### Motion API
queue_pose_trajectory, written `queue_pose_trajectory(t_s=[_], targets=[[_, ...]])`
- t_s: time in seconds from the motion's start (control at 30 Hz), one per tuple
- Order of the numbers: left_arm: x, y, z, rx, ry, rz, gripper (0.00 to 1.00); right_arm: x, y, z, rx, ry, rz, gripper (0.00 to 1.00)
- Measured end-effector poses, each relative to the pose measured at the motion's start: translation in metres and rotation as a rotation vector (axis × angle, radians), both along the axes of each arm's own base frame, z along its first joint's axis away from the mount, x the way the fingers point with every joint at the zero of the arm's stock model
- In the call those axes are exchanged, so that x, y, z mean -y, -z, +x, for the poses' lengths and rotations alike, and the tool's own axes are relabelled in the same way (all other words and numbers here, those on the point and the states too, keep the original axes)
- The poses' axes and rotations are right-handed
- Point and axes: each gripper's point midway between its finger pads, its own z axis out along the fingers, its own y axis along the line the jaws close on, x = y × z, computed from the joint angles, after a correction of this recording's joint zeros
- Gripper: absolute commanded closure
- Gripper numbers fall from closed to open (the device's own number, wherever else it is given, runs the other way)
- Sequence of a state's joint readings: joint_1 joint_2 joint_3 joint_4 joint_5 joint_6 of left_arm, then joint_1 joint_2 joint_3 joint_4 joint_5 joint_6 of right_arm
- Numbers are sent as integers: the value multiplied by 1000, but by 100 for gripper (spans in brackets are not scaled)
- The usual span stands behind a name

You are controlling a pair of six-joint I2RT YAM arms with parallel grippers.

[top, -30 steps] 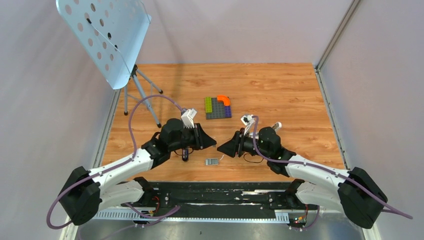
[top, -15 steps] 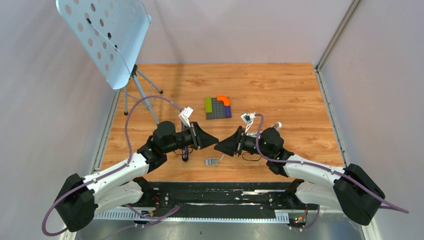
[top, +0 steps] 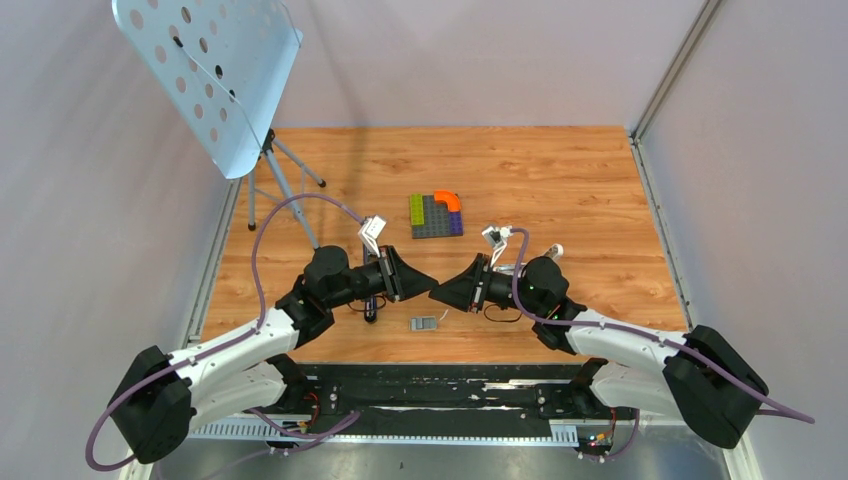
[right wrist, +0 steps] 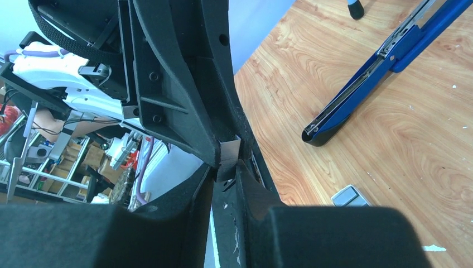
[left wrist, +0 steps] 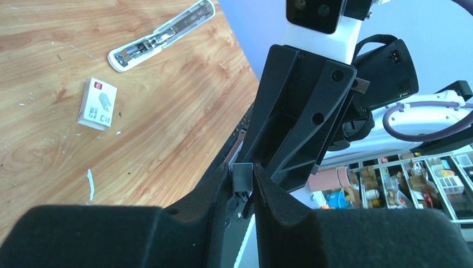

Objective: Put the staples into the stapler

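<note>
**A:** Gripper states?

**B:** The left gripper [top: 424, 284] and right gripper [top: 441, 294] meet tip to tip above the near half of the table [top: 560, 170], roughly midway between its left and right edges. Both are narrow. The staple strip [left wrist: 242, 176] is pinched between the left fingers and also sits between the right fingertips.

**A:** Stapler?

**B:** The stapler [right wrist: 413, 44] lies open on the wood with its metal channel showing. It is close to the near edge, left of centre, partly under the left arm and apart from the strip.

**A:** Anything else?

**B:** The staple box [left wrist: 97, 103] lies flat near the white bar [left wrist: 162, 36], not touching it. A small grey piece [top: 424, 323] sits by the near edge, under the tips. The block plate [top: 435, 215] is mid-table.
</note>
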State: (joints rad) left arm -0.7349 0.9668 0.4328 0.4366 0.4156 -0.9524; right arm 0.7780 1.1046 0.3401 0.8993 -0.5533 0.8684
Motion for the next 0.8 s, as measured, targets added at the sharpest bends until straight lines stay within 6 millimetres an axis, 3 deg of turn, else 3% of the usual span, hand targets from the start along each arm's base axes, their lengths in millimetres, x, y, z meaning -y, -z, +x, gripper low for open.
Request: queue_pose_trajectory(t_s=[0.4, 0.57, 0.7, 0.8], targets=[[-1, 3, 0, 7, -4, 7, 63, 1, 2, -1, 2, 0, 2, 80], [-3, 7, 2, 13, -15, 30, 54, 1, 3, -1, -1, 2, -2, 81], [-9, 12, 5, 22, -47, 86, 50, 4, 10, 1, -11, 22, -34, 81], [-18, 4, 12, 59, -96, 134, 49, 10, 19, 4, -23, 58, -85, 79]])
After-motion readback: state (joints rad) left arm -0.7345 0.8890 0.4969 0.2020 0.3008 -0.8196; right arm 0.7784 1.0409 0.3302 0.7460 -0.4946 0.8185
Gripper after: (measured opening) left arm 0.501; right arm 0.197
